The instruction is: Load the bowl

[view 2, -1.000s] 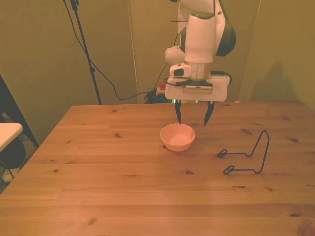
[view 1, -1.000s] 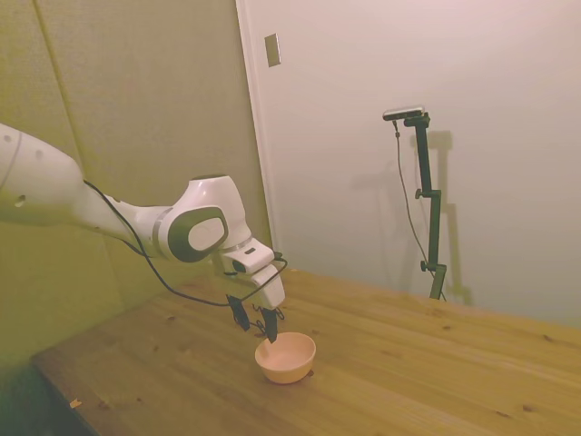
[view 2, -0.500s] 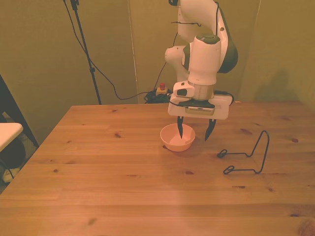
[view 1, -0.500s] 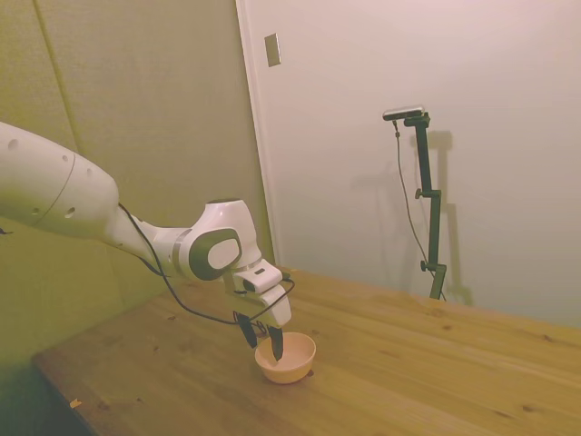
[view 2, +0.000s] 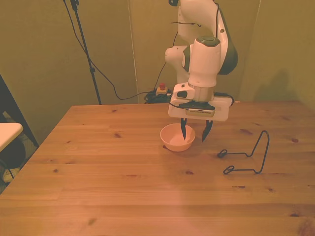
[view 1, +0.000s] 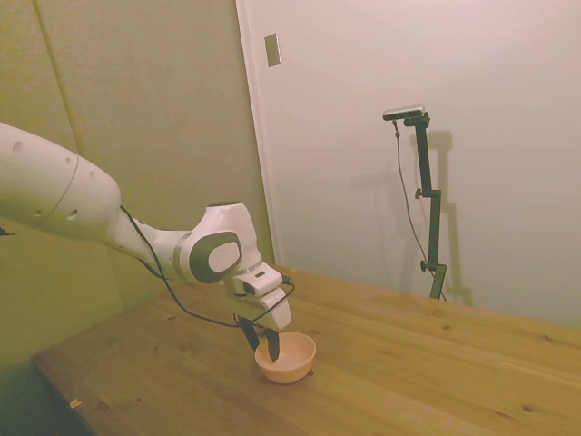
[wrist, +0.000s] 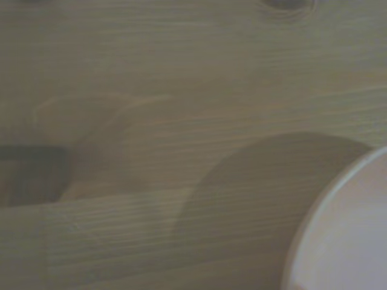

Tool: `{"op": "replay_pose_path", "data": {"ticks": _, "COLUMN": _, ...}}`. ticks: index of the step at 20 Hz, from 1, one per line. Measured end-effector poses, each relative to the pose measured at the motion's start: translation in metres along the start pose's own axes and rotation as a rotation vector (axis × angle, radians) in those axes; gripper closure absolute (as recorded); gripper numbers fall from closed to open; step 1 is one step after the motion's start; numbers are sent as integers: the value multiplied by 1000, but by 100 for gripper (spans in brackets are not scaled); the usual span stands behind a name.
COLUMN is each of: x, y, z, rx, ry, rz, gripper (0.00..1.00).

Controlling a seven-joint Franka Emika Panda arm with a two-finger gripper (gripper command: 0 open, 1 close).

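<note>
While one white arm reaches down over the wooden table (view 2: pixel 98 172), its single gripper (view 2: pixel 194 135) hangs with both fingers pointing down and spread apart, released, grasping nothing. The one bowl (view 2: pixel 177 137), small, round and pale peach-pink, stands upright on the table directly under the jaws. In the front view one finger dips inside the bowl's rim, while the other hangs just outside the rim on the front view's right, so the bowl's wall on that side lies between the two fingers. Whether either finger touches the wall cannot be told.

The side view shows the same arrangement: the gripper (view 1: pixel 260 342) is low over the bowl (view 1: pixel 286 357), one dark finger inside the rim and the other at the bowl's nearer edge toward the arm.

From the wrist view only a curved piece of the bowl's pale rim (wrist: pixel 344 235) appears, blurred, with its shadow falling across the table's wood grain (wrist: pixel 181 90).

One thin black wire rack (view 2: pixel 246 155) stands on the table, well apart from the jaws toward the front view's right and a little nearer the camera.
</note>
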State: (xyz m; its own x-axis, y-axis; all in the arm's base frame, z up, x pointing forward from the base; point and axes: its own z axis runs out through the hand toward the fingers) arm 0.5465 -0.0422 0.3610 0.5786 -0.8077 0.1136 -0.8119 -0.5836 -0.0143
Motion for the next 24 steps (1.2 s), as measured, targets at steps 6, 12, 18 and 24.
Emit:
{"op": "replay_pose_path", "data": {"ticks": 6, "x": 2, "y": 2, "z": 2, "rx": 0, "ry": -1, "rz": 7, "gripper": 100}}
{"op": "replay_pose_path", "data": {"ticks": 12, "x": 1, "y": 1, "z": 1, "rx": 2, "ry": -2, "rz": 6, "gripper": 100}}
{"op": "replay_pose_path", "data": {"ticks": 18, "x": 5, "y": -2, "z": -5, "rx": 20, "ry": -2, "rz": 10, "gripper": 100}}
{"op": "replay_pose_path", "data": {"ticks": 24, "x": 21, "y": -1, "z": -33, "rx": 93, "ry": -27, "rz": 17, "gripper": 100}}
